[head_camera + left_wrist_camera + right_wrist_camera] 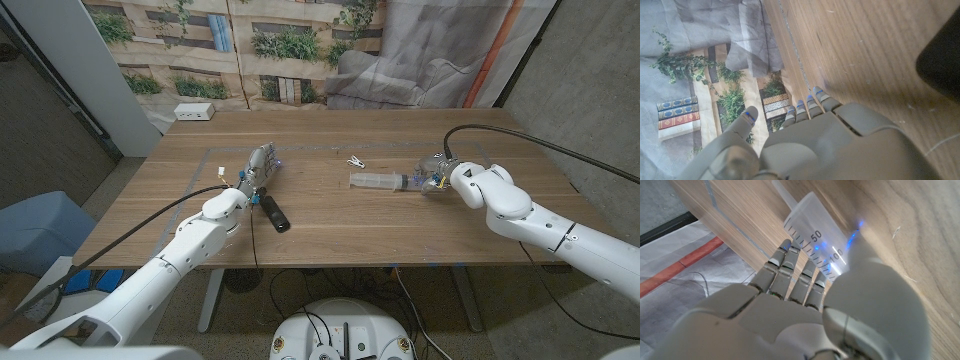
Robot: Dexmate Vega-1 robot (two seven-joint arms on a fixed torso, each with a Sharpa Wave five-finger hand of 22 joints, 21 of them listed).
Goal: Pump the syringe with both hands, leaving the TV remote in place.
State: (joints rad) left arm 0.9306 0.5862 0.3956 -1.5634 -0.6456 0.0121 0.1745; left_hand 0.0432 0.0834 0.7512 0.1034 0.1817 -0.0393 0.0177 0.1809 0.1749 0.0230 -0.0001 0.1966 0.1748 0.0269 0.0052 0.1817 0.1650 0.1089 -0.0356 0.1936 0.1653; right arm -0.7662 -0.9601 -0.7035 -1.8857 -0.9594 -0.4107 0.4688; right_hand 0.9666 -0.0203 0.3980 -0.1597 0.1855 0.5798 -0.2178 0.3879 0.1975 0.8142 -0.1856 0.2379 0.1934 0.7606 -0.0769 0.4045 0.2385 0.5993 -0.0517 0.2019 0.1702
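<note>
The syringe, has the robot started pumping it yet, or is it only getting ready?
Only getting ready. The right robot hand has its fingers on the syringe, which lies on the wooden table. The left robot hand is away from it, beside the TV remote, holding nothing. The left still has to come over, then both can pump. The remote lies untouched.

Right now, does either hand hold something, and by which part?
The right hand grips the clear plastic syringe around its barrel, near the nozzle end. The left hand holds nothing; the black TV remote lies beside it.
</note>
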